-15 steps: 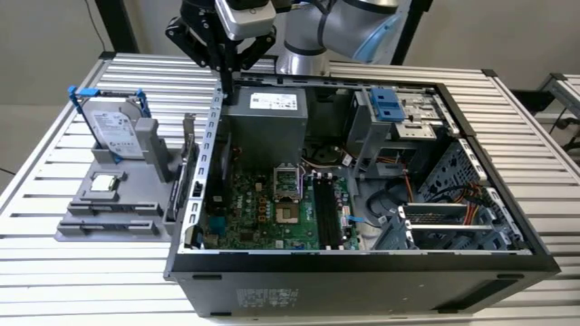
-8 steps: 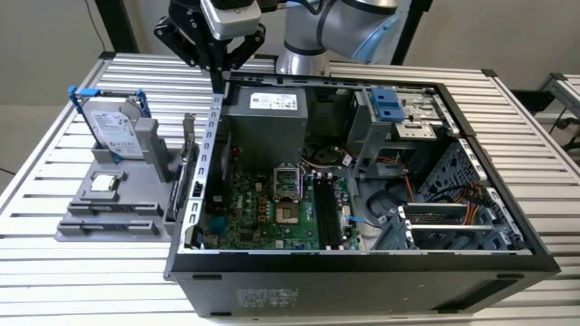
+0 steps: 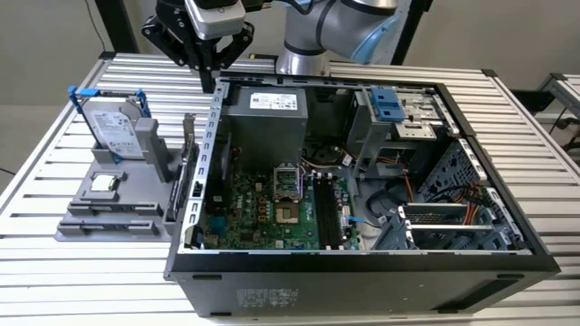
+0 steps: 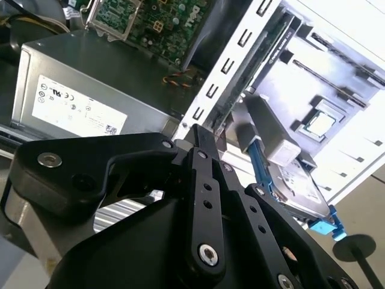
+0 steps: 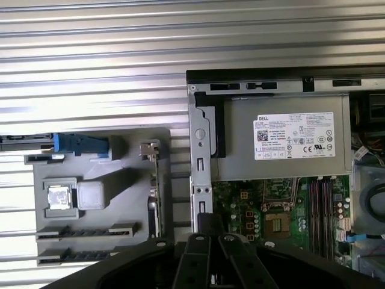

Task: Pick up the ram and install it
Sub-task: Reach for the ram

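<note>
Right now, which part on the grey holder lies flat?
The small square processor chip; the blue-framed hard drive and the thin ram both stand on edge.

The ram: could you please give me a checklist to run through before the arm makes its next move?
1. Ram stands on edge in the gray holder, nothing touching it: ok.
2. End effector carries nothing: ok.
3. End effector open for a grasp: not ok, it is shut.
4. End effector lined up over the ram: not ok; in the exterior view it hangs by the far corner of the computer case, apart from the ram.
5. Long black slots on the board free: ok, they look empty.
6. Slot latches open: cannot tell.
</note>
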You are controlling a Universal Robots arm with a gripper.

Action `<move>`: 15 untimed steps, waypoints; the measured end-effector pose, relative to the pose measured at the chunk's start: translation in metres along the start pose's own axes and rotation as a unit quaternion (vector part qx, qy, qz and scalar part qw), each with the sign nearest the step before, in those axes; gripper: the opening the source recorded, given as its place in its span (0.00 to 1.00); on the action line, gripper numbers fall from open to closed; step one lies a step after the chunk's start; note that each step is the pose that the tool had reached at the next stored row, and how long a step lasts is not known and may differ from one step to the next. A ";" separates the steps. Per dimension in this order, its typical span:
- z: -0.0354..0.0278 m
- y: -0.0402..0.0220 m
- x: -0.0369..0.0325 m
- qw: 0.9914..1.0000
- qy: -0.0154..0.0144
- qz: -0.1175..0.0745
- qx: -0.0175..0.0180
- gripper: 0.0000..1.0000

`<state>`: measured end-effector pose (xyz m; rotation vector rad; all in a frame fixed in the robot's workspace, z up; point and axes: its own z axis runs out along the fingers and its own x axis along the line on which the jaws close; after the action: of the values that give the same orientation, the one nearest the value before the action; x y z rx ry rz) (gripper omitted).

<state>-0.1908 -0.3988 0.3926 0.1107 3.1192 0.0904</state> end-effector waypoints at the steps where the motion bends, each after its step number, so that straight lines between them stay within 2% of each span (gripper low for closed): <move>1: 0.0000 -0.0001 0.0017 1.000 0.000 0.000 0.000 0.00; 15: -0.0005 -0.0018 0.0260 1.000 0.000 0.000 -0.004 0.00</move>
<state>-0.2168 -0.3988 0.3926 0.1107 3.1191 0.1024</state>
